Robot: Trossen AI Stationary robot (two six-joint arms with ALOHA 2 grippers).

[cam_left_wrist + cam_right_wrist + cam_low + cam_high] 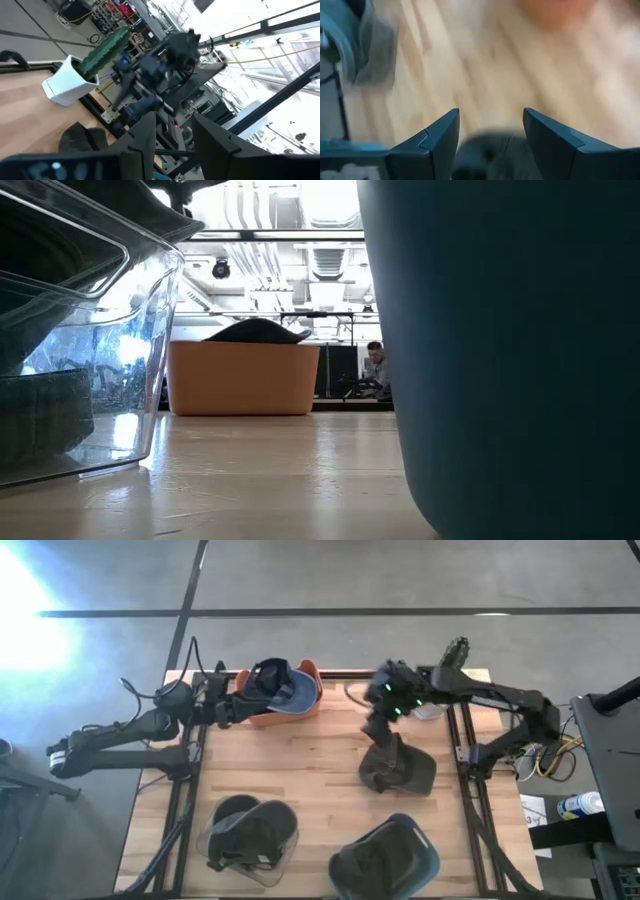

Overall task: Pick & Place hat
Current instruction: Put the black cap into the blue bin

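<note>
A dark olive hat [398, 768] lies flat on the wooden table, right of centre. My right gripper [378, 730] hangs open over its far edge; in the blurred right wrist view the hat [487, 150] shows low between the spread fingers [490, 125]. My left gripper [258, 700] is open at the orange bin [268, 721] by the far edge, which holds a black hat [268, 675] and a blue cap [303, 690]. The left wrist view looks past its fingers [175, 135] toward the right arm.
A clear bin [215, 850] with a dark hat stands at the near left, a blue-grey bin [425, 855] with another hat at the near centre. A cactus in a white pot [70, 85] stands at the far right. A person [378, 365] is in the room behind.
</note>
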